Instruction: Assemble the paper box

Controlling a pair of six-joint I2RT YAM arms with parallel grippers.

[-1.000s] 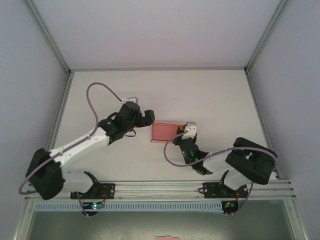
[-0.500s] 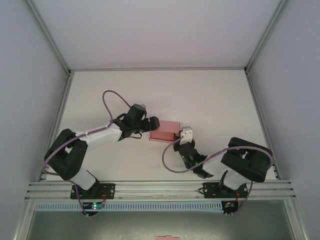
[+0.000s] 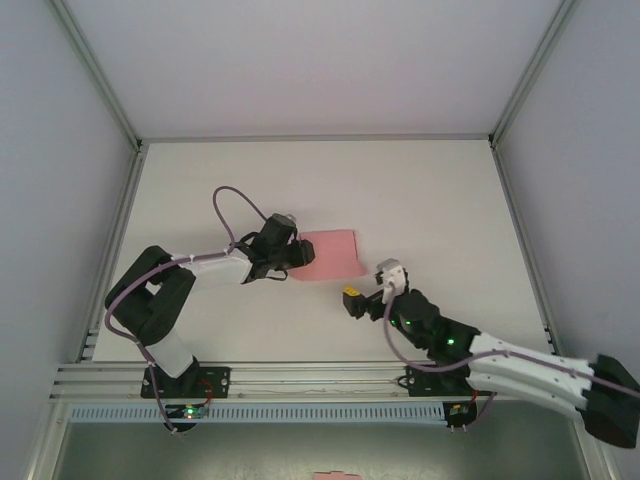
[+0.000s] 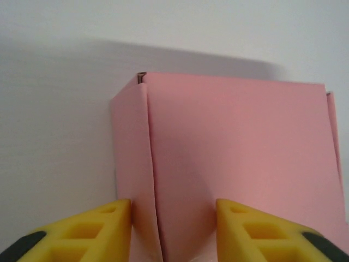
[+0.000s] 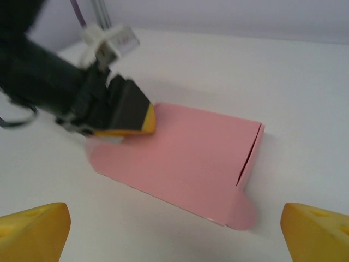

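As you read outward from the near edge of the table (image 3: 430, 190), note first the mounting rail (image 3: 320, 372) that carries both arm bases. Just beyond it, the right gripper (image 3: 354, 299) is poised over the white tabletop with its yellow fingers (image 5: 35, 229) spread wide and nothing between them, so it is released. You find it near the paper box (image 3: 330, 252), on the box's near side and apart from it.

The paper box lies flat on the table near the centre, a shallow pink rectangle with its broad face up. From the right wrist view you can make out a rounded tab (image 5: 242, 214) sticking out at its near right corner and a slit along the right end wall.

At the box's left end, the left gripper (image 4: 173, 240) straddles the card. One yellow finger sits against the folded side wall and the other lies over the top face. You cannot tell whether these jaws pinch the card or merely bracket it.

A purple cable (image 3: 232, 205) loops above the left arm. Farther back, the tabletop runs to the rear frame bar (image 3: 320, 137).
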